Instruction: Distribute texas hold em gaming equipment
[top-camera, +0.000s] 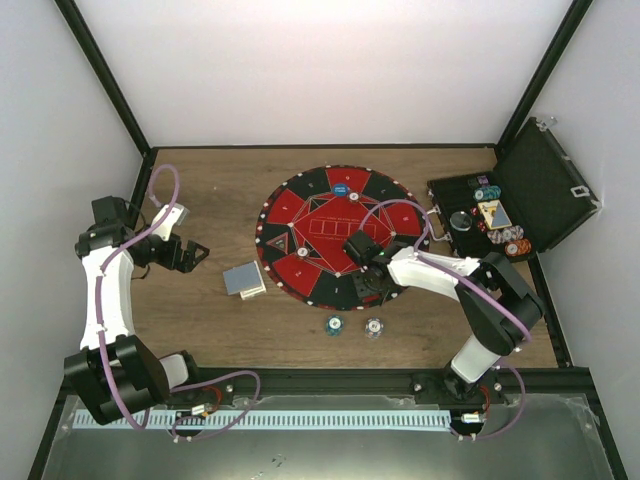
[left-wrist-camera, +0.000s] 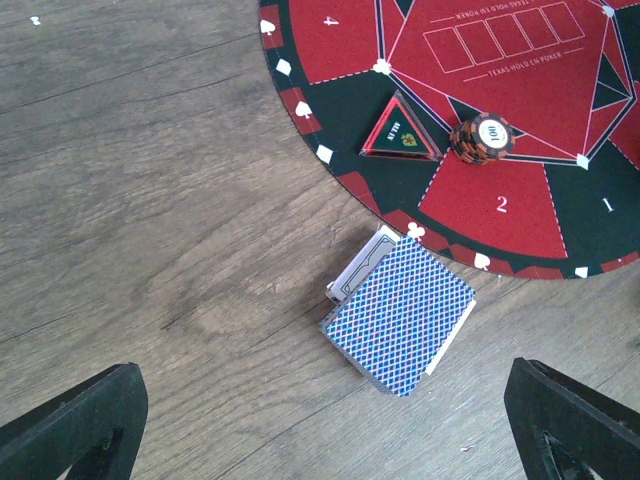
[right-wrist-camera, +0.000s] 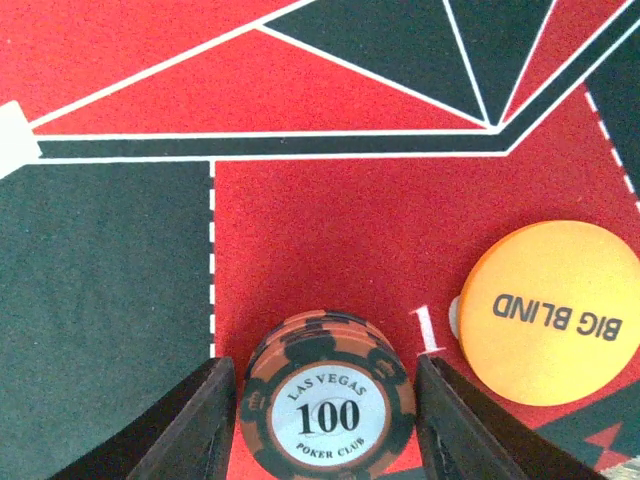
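Observation:
A brown chip stack (right-wrist-camera: 328, 405) marked 100 stands on the red field of the mat (top-camera: 330, 235), next to the numeral 1. My right gripper (right-wrist-camera: 325, 420) straddles it, open, with one finger close on each side. An orange BIG BLIND disc (right-wrist-camera: 555, 312) lies just right of it. The blue disc (top-camera: 341, 189) sits at the mat's far edge. The blue-backed card deck (left-wrist-camera: 400, 316) lies on the wood beside the mat's rim. My left gripper (left-wrist-camera: 320, 425) hovers wide open above and short of the deck. Another brown stack (left-wrist-camera: 481, 138) stands by field 2.
A teal chip (top-camera: 333, 324) and a white chip (top-camera: 374, 326) lie on the wood in front of the mat. The open black case (top-camera: 500, 210) with more chips stands at the right. A triangular ALL IN marker (left-wrist-camera: 400, 130) sits on the mat.

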